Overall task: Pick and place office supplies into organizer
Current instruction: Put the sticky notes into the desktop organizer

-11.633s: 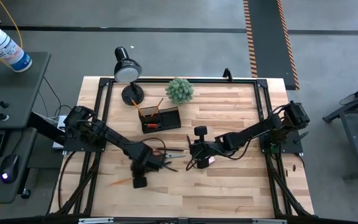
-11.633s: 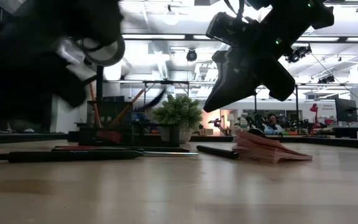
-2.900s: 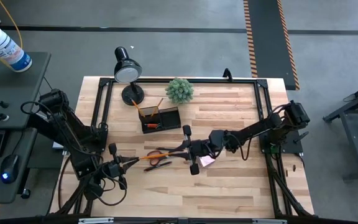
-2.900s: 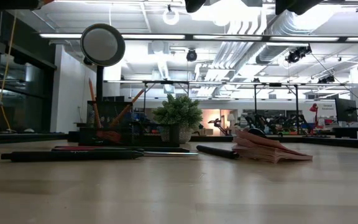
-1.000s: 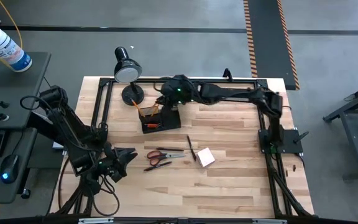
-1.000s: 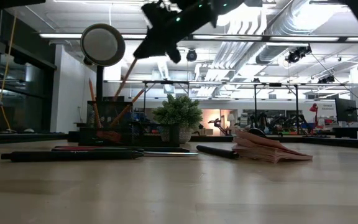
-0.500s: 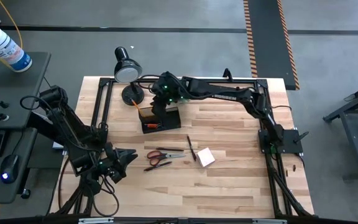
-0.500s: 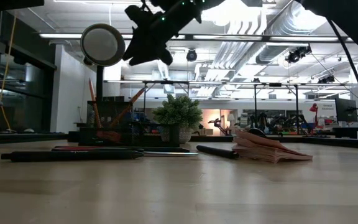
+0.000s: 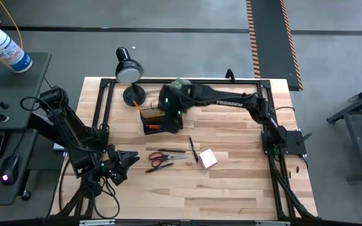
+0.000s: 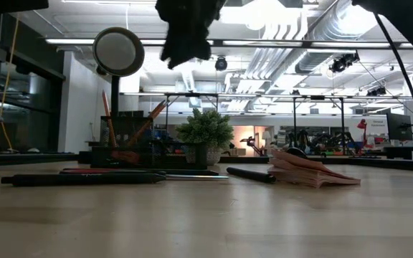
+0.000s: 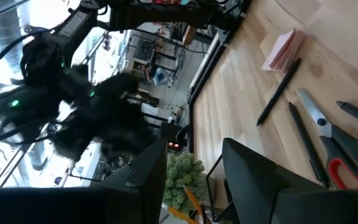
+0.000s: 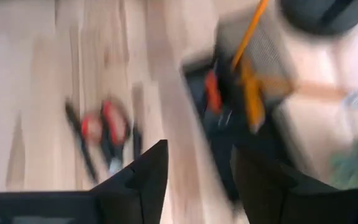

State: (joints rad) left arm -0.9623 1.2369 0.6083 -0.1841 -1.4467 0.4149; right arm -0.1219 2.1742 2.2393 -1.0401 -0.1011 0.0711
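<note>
My right end effector hangs empty and part open above the organizer, with supplies waiting on the bench.

Nearest me, in front of the small black divided organizer tray [image 9: 162,120], my left end effector [image 9: 129,159] waits at the bench's front-left, fingers spread and empty. Just beyond it lie the red-handled scissors [image 9: 159,157], a slim black pen [image 9: 193,150] and the pale pink square notepad [image 9: 207,159], all short of the organizer. Over the organizer, my right end effector [image 9: 170,110] has its fingers apart, holding nothing; thin orange pencils [image 12: 248,59] stand inside. The risk, I judge: pulling away low could clip those leaning pencils or nudge the black round-headed desk lamp [image 9: 128,69] behind the organizer.
</note>
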